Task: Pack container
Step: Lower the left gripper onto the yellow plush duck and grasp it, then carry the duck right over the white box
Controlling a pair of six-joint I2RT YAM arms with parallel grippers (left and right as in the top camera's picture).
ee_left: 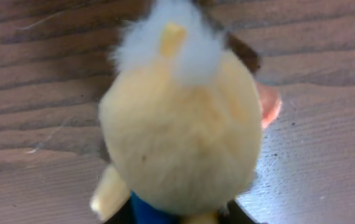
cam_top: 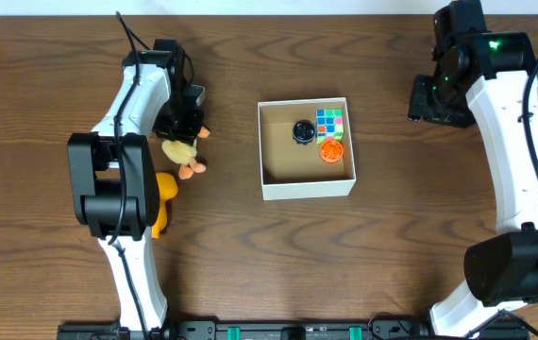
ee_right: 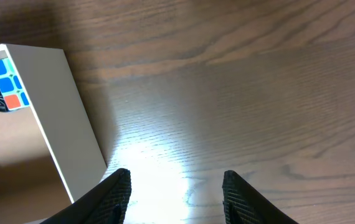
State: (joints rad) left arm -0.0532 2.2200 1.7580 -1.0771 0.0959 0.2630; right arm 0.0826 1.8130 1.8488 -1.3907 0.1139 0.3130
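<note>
The container (cam_top: pixel 307 188) is a square white box with a brown inside, at the table's middle. In it lie a colour cube (cam_top: pixel 329 122), a black ball (cam_top: pixel 303 131) and an orange toy (cam_top: pixel 331 149). The box wall (ee_right: pixel 59 118) and the cube (ee_right: pixel 6 84) also show in the right wrist view. A pale yellow plush chick (cam_top: pixel 180 151) with orange feet lies left of the box and fills the left wrist view (ee_left: pixel 180 137). My left gripper (cam_top: pixel 180 128) is right over it, fingers closing on it, mostly hidden. My right gripper (ee_right: pixel 174 186) is open and empty over bare wood right of the box.
A yellow-orange toy (cam_top: pixel 164 194) lies beside the left arm's elbow, partly hidden by the arm. Both arm bases stand at the table's front edge.
</note>
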